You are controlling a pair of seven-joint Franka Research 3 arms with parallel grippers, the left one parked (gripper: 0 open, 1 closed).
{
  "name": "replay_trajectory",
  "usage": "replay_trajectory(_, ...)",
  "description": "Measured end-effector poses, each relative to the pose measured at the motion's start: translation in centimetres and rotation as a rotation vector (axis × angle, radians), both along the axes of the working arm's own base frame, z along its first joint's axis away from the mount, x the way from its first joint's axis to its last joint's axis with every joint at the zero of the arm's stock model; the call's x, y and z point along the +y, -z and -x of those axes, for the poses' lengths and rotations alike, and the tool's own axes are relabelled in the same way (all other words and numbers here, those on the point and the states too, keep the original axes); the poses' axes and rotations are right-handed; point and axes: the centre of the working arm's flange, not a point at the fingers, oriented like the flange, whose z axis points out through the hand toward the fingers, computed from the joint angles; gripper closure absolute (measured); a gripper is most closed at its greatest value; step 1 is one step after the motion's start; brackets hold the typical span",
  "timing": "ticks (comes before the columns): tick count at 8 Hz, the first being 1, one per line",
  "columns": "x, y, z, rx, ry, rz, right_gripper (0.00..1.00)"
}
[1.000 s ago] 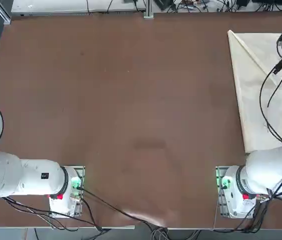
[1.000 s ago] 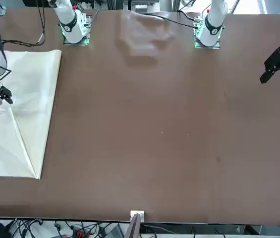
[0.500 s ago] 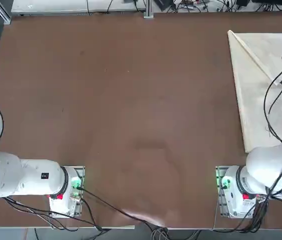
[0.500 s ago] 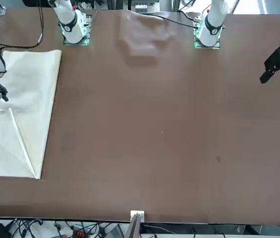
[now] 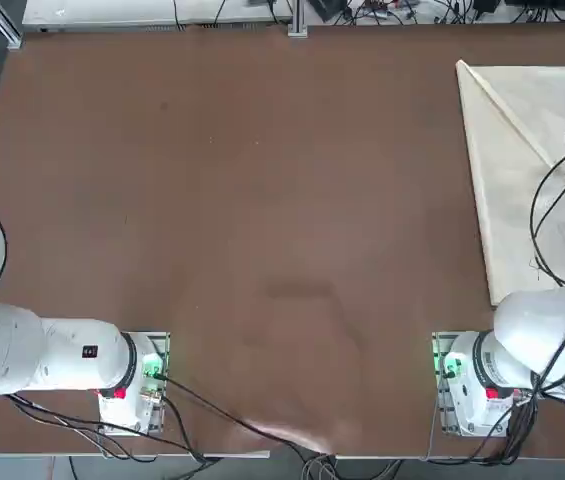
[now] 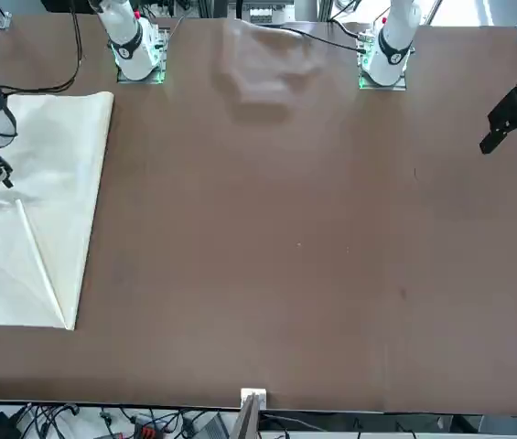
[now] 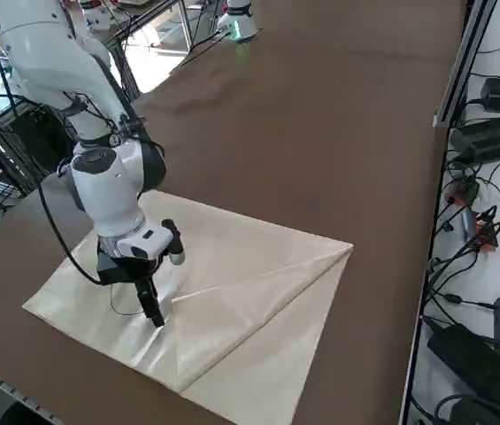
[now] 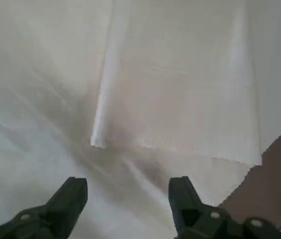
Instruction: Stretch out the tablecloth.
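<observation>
Tablecloth, a large cream thin-fabric sheet (image 7: 232, 292), lies folded at the robot's right edge of the brown tabletop (image 5: 262, 200), one corner flap turned back along a diagonal crease. The right gripper (image 8: 128, 196) hangs just above the cloth near the flap's tip; its two dark fingers (image 8: 70, 196) stand apart, holding nothing. The white arm (image 7: 108, 190) rises from there toward its base.

White right arm (image 7: 108, 190), looped black cables, dark two-fingered hand (image 8: 128, 201).
</observation>
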Motion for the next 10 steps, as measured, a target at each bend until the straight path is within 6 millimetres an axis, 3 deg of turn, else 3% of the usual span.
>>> replay_trajectory(3, 2.5, 1.6, -1.1, -0.022, -0.048, -0.01, 0.0)
replay_trajectory(7, 2.7, 3.4, -1.0, -0.042, -0.059, 0.0, 0.01)
replay_trajectory(8, 2.7, 3.4, -1.0, -0.044, -0.061, 0.001, 0.04)
replay_trajectory(10, 2.7, 3.3, -1.1, -0.05, -0.065, 0.004, 0.18)
